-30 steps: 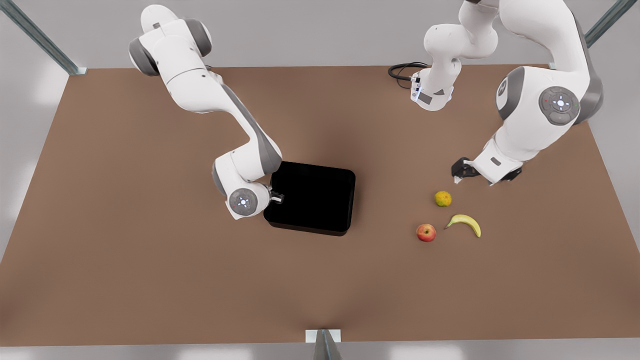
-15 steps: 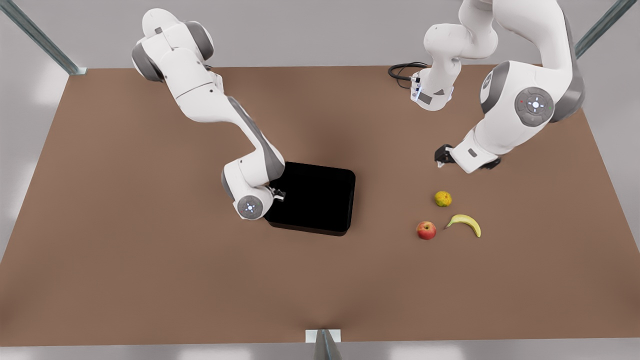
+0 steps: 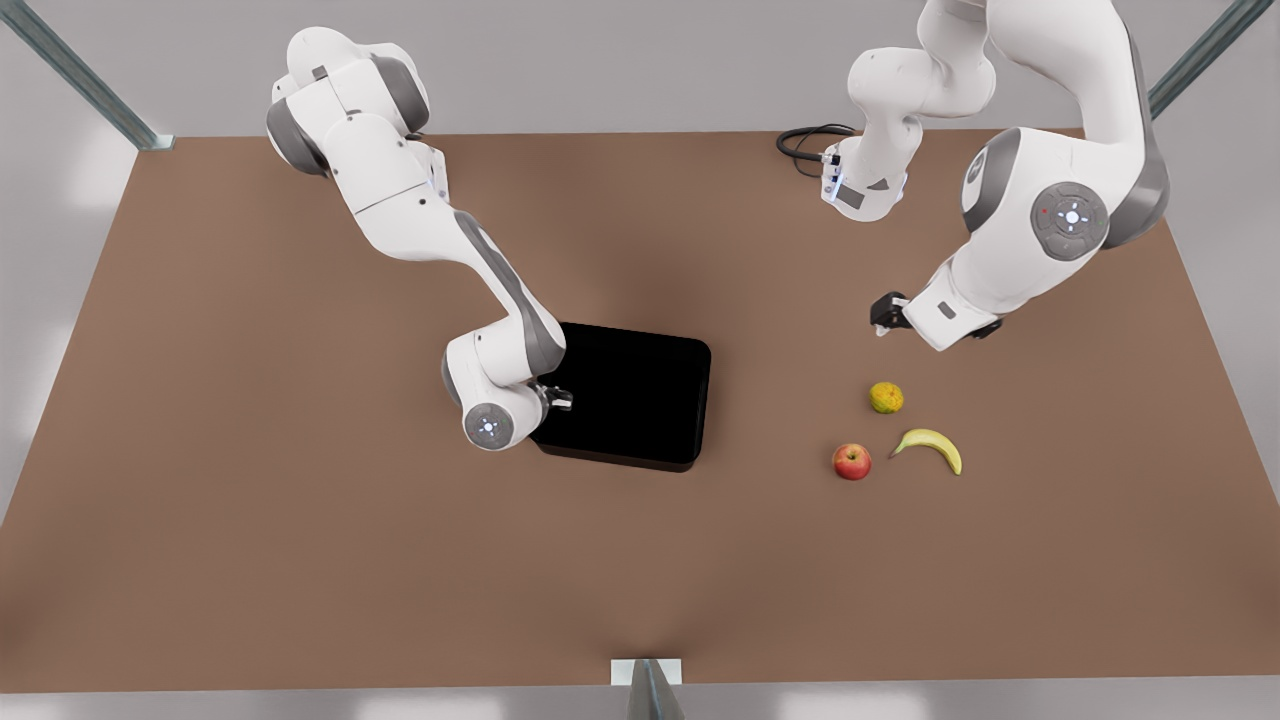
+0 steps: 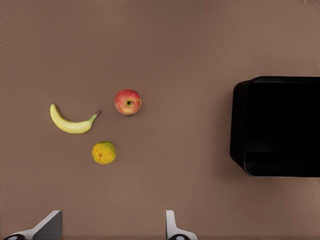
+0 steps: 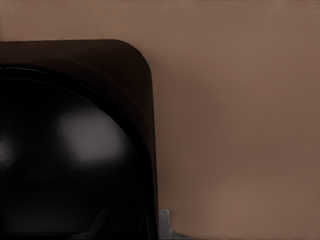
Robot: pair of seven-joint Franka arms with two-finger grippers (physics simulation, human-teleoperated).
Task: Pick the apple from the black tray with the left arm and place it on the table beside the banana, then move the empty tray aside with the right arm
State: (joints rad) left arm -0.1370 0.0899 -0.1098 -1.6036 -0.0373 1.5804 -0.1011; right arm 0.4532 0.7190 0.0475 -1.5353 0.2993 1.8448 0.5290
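The right hand (image 3: 558,398) is largely hidden behind its own wrist at the edge of the tray (image 3: 640,395) on the front view's left; whether it is clamped there cannot be told. The tray is cut off in the left wrist view. The left hand (image 4: 110,229) is held apart and empty, above the desk (image 3: 300,520). Three fruits are counted: one apple (image 3: 852,461) lying on the desk just beside one banana (image 3: 932,446), and one yellow-green fruit (image 3: 885,397) near them.
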